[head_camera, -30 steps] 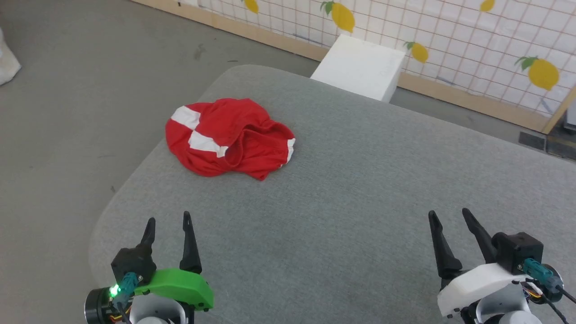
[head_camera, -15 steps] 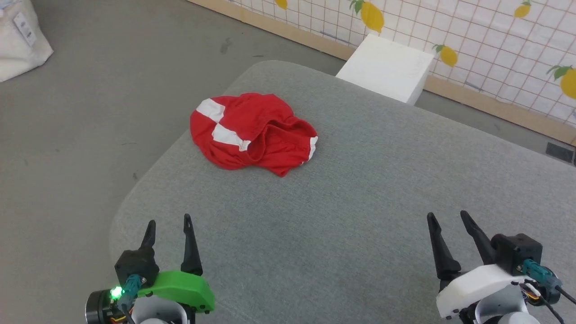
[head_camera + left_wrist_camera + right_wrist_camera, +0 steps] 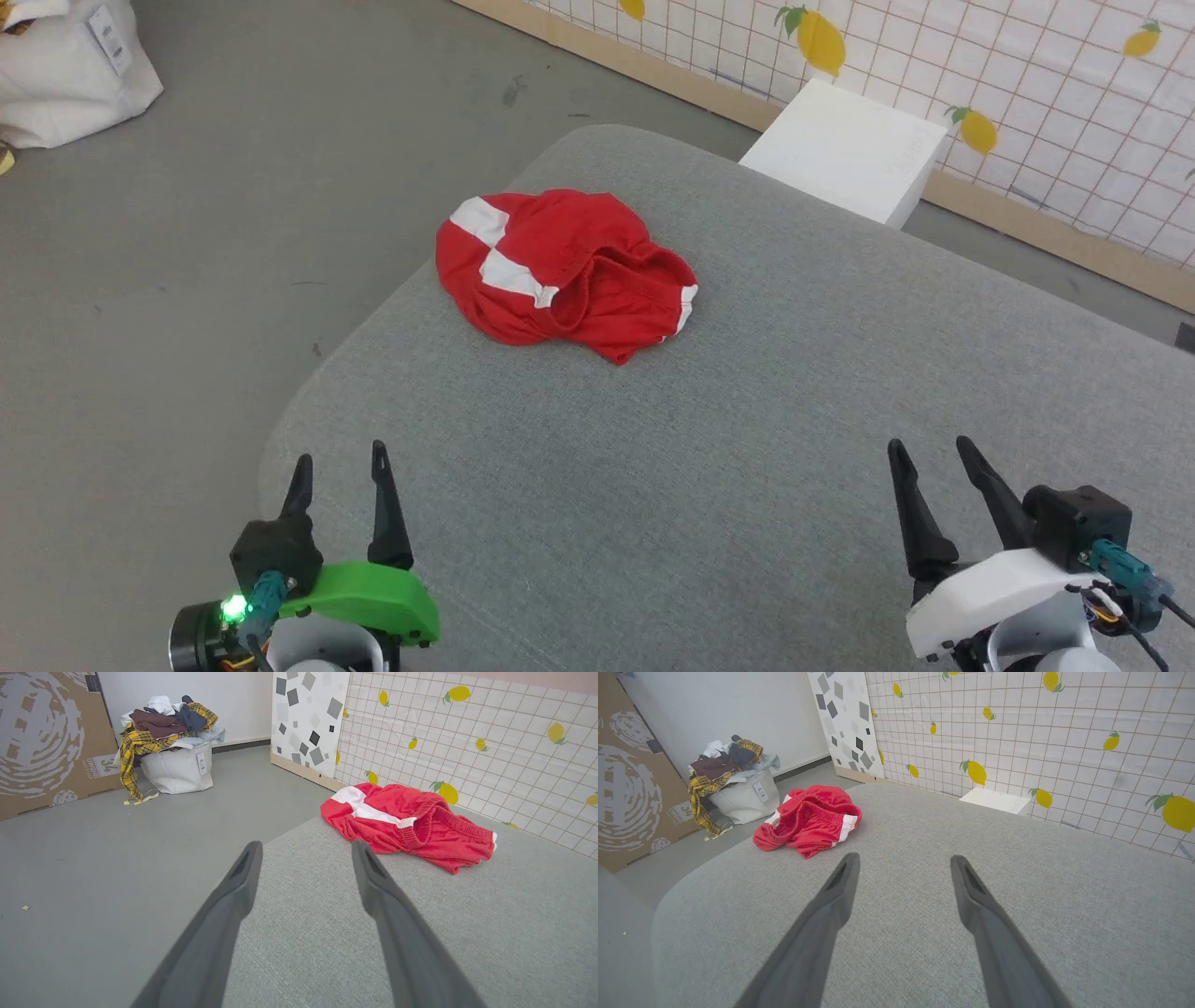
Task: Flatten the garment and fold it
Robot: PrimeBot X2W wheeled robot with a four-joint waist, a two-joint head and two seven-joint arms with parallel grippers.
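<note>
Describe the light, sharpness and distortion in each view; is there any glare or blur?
Head view: soft, even light, hardly any shadow beside the garment; the white box looks washed out. Left wrist view: the garment is sharp, the left gripper near the lens looks softer. Right wrist view: wide-angle stretch makes the right gripper loom large, and grid lines on the lemon wall lean.

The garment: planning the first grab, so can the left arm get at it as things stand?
Probably yes: the left gripper is open and only bare table lies between it and the crumpled garment, though that is a long stretch forward.
</note>
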